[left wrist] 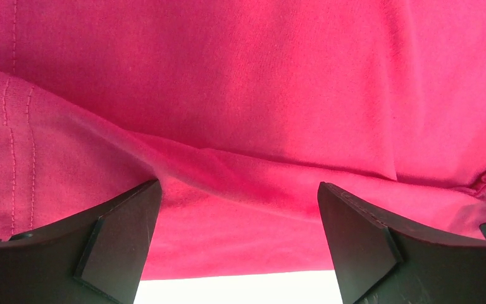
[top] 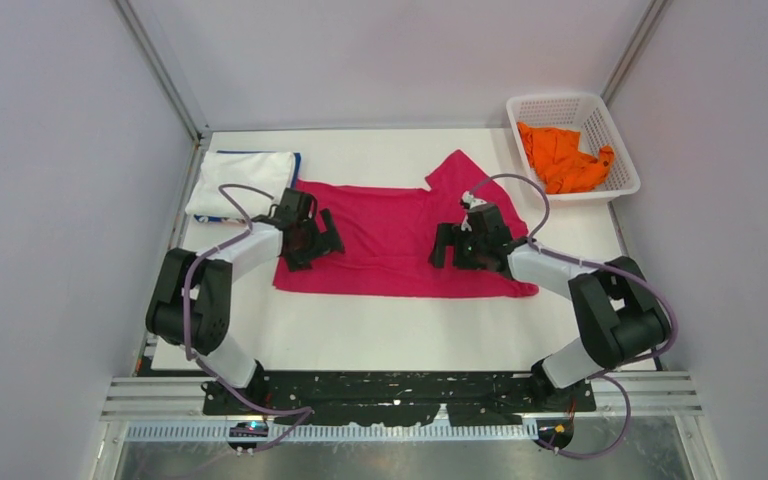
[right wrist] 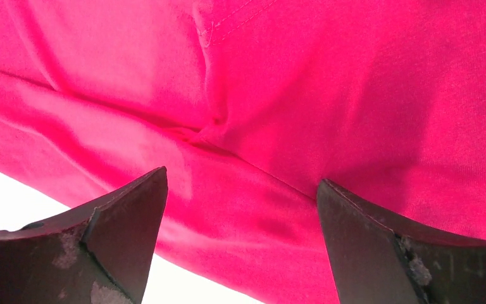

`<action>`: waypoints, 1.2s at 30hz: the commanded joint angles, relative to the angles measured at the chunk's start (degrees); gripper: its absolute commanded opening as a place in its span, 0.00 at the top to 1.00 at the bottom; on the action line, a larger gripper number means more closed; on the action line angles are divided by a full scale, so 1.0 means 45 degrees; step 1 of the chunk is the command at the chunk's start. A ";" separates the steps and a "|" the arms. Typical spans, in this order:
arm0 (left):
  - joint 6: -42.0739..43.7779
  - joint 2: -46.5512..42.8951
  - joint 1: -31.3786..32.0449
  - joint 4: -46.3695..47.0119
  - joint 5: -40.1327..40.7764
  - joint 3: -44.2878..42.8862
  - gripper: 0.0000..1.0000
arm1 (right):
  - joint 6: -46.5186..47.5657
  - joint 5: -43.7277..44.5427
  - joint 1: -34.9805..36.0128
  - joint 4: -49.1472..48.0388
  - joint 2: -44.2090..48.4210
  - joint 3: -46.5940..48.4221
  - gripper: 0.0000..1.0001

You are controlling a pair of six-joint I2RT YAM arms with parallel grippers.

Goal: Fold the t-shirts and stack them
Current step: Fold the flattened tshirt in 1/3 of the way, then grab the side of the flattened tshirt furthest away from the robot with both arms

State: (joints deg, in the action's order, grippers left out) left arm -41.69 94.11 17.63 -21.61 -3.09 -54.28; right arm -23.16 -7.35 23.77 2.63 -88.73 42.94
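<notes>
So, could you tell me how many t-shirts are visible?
3: magenta t-shirt spread mid-table, orange t-shirt in the basket, white t-shirt folded far-left; a blue edge beneath hints at more.

Fixed top camera high behind the near edge, looking down across the white table (top: 390, 330), both wrist cameras very close and low, facing out between their own black fingers (left wrist: 117, 237), all three views sharing the spread magenta-pink cloth t-shirt (top: 390, 235).
</notes>
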 commanded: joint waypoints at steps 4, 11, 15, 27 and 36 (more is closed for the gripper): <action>-0.0617 -0.1896 0.0648 -0.0934 -0.0253 0.2995 0.00 | -0.0580 0.0277 0.0021 0.2679 0.2611 -0.2489 0.05; -0.1591 -0.4317 0.1610 -0.0973 -0.0222 0.5315 0.00 | -0.1179 0.0748 0.0720 0.4439 0.5397 -0.4087 0.05; -0.2175 -0.5440 0.2250 -0.1349 -0.0137 0.5864 0.00 | -0.1585 0.0443 0.1328 0.5451 0.6435 -0.3752 0.05; -0.3699 -0.9290 0.2873 -0.3625 0.0134 0.8064 0.00 | -0.2119 0.1023 0.1975 0.5383 0.8146 -0.4614 0.05; -0.4643 -1.2343 0.2958 -0.4747 0.0406 0.8855 0.00 | -0.2023 0.0635 0.1983 0.5356 0.8626 -0.4309 0.05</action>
State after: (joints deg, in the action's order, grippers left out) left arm -60.97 40.25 30.70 -30.81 -3.09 -17.87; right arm -31.92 -4.40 32.42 25.41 -52.05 22.81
